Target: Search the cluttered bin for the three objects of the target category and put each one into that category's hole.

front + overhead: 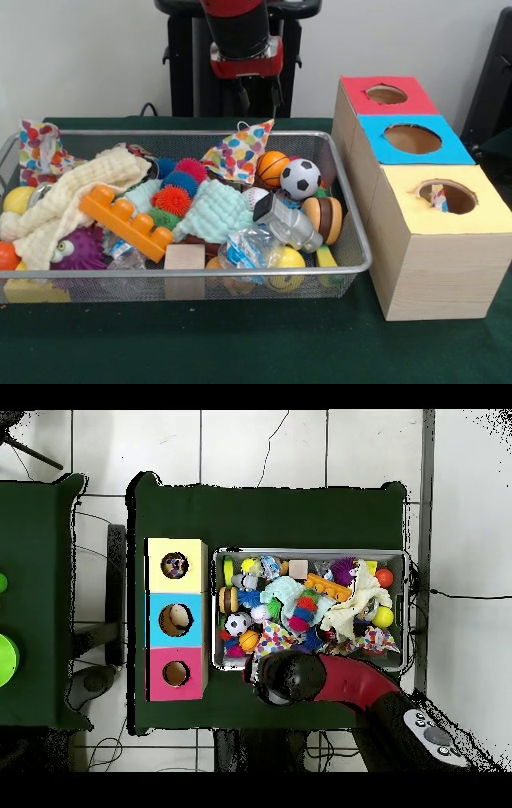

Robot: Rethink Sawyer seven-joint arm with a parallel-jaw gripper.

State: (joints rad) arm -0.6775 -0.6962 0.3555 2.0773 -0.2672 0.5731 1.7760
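Pincer [260,94] hanging from the red and black arm [240,28] above the far rim of the large shallow silver wire-mesh bin [352,240], two dark fingers pointing down with a gap between them, spread, nothing held. In the overhead view, hidden under the arm's dark wrist [290,677] at the bin's near edge.

Directly below the pincer, a small white fabric piece printed with coloured polka dots [238,152], standing up in a peak against the bin's far wall; seen from above at [268,639]. A second polka-dot fabric piece [40,152] draped over the bin's far corner at the picture's left. A third bit of polka-dot fabric [439,198] showing inside the round hole with the yellow surround [448,196], on the nearest of three pale wood-grain boxes standing in a row just beside the bin; blue-surrounded hole [412,138] and red-surrounded hole [386,94] behind it.

In the bin also: orange toy basketball [270,166], black-and-white toy football [300,178], mint-green waffle cloth [212,212], cream waffle cloth [72,196], orange plastic building brick [126,220], purple spiky toy [76,250], plain wooden block [185,258].

All on a dark green surface [240,344].
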